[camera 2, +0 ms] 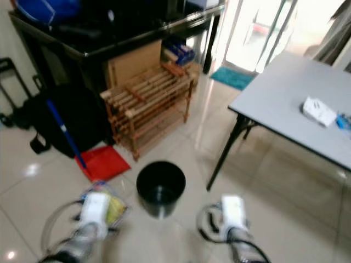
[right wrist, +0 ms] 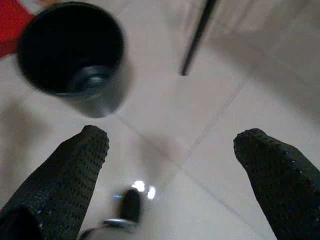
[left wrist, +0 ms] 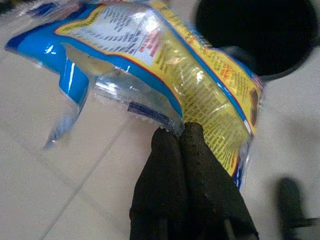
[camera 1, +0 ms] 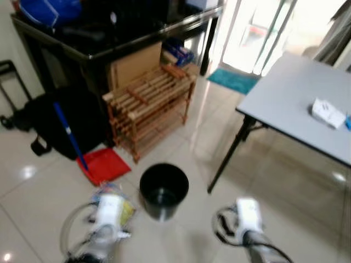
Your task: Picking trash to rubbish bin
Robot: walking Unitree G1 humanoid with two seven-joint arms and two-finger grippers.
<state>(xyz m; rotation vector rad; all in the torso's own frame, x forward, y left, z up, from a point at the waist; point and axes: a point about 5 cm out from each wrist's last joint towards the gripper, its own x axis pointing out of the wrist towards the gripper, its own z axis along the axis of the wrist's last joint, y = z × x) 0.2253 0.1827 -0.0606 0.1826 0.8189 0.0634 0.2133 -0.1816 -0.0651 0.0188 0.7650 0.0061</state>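
There is one rubbish bin (camera 1: pixel 163 189), a round black bucket with smooth walls, standing on the pale glossy floor tiles (camera 1: pixel 49 208) between the two arms. There is one piece of trash, a crinkled snack wrapper (left wrist: pixel 165 75) of shiny plastic film, blue and yellow with small printed text; it is pinched at its edge by the left hand (left wrist: pixel 181 136), whose two black fingers (left wrist: pixel 165 165) are pressed together on the film. In the head views the wrapper hangs just beside the bin, on the robot's left of it, not over the opening. The right hand (right wrist: pixel 172 145) holds nothing; its two dotted rubber fingers are spread wide above the floor, near the bin. Behind the bin stands one wooden slatted rack (camera 1: pixel 151 104), one red dustpan (camera 1: pixel 104 165) with a blue handle, one black bag (camera 1: pixel 60 123) and a dark cabinet (camera 1: pixel 98 38). On the right one grey worktop (camera 1: pixel 285 98) with black legs carries one small white box (camera 1: pixel 328 113); the far side of the worktop is cut off by the frame. The head views are blurred, so the blue object on the cabinet and the packages under it cannot be identified.
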